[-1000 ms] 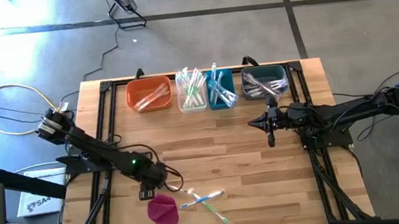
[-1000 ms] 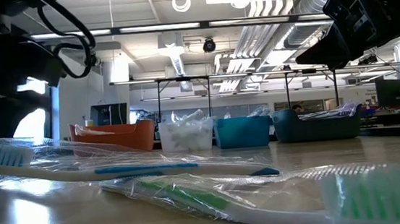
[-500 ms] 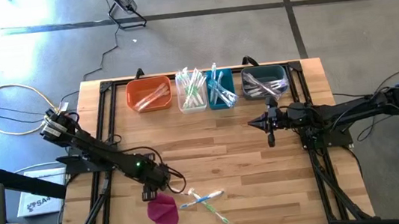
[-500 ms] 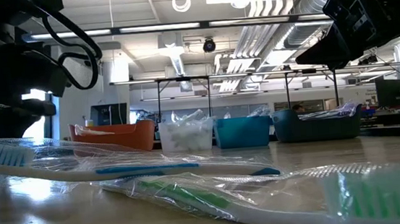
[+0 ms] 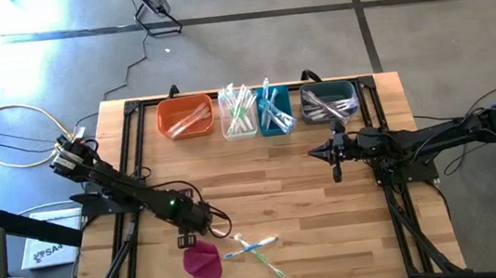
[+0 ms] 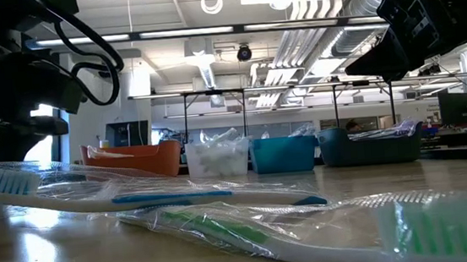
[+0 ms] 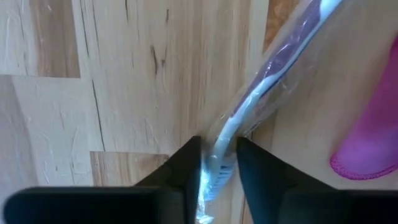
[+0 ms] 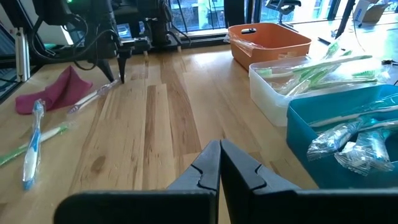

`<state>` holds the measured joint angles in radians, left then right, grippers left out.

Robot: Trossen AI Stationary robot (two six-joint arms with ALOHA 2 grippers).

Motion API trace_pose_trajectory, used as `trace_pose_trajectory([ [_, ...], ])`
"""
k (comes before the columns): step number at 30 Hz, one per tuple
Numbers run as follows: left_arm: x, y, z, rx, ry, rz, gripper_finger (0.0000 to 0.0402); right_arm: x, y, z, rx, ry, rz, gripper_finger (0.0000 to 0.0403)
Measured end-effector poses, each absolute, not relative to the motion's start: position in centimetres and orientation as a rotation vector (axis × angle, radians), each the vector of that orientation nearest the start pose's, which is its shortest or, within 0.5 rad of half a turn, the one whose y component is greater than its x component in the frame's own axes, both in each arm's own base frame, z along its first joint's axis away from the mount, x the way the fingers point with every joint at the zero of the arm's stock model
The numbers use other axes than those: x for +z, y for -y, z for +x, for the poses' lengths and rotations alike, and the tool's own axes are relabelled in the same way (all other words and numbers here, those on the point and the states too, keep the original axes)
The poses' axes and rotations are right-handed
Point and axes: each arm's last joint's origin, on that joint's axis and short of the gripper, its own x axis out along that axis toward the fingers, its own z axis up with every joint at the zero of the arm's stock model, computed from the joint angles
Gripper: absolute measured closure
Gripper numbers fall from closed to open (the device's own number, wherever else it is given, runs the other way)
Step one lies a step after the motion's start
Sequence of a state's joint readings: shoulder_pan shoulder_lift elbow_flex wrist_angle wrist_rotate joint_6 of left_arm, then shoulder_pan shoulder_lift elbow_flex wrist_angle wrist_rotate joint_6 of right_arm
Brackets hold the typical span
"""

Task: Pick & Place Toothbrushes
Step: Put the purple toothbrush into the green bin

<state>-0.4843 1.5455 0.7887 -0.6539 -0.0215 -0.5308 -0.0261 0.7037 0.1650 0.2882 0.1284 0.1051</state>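
We start at the left, where the left hand (image 5: 218, 228) points down at the near part of the pale wooden worktop (image 5: 272, 188), just beside a crumpled magenta cloth (image 5: 202, 262). In its wrist view the two dark fingers (image 7: 186, 163) straddle one end of a thin pale-handled toothbrush in a clear crinkly wrapper (image 7: 261, 87), which lies flat on the boards. The fingers stand narrowly apart and look to be touching the wrapper on both sides; we cannot tell whether the grip is firm yet.

We judge this toothbrush light and stiff along its length, but the wrapper is slick and loose, so the handle may slide inside the film. A pinch across the handle itself, not just the film, seems the safer hold, and this one sits near the end, so the free end may droop or swing when lifted.

Just right of the cloth lie a blue-handled wrapped toothbrush (image 5: 250, 245) and a green-handled wrapped toothbrush (image 5: 267, 261), crossing each other. Along the far edge stand four bins already holding wrapped brushes: an orange plastic bin (image 5: 185, 117), a clear bin (image 5: 237, 113), a bright blue bin (image 5: 274, 111) and a dark teal bin (image 5: 329, 103).

Farther right, the right hand (image 5: 313, 153) hovers above the worktop in front of the teal bin, arm stretched level, fingers closed on nothing.
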Motion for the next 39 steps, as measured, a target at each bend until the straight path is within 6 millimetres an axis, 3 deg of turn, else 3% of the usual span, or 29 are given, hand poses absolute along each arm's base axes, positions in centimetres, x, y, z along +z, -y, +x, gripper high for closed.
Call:
trace_pose_trajectory([
  [10,14.7,11.6,21.9,-0.040,-1.441,-0.111,0.0391,17.6,0.8,15.3,-0.167,-0.242,0.092,0.0399],
  [24,16.0,11.0,21.7,-0.054,-1.430,-0.189,0.0396,17.6,0.8,15.3,-0.167,-0.242,0.092,0.0399],
  [39,19.2,6.0,23.2,-0.015,-1.197,-0.230,0.0397,17.6,0.8,15.3,-0.166,-0.241,0.088,0.0399],
])
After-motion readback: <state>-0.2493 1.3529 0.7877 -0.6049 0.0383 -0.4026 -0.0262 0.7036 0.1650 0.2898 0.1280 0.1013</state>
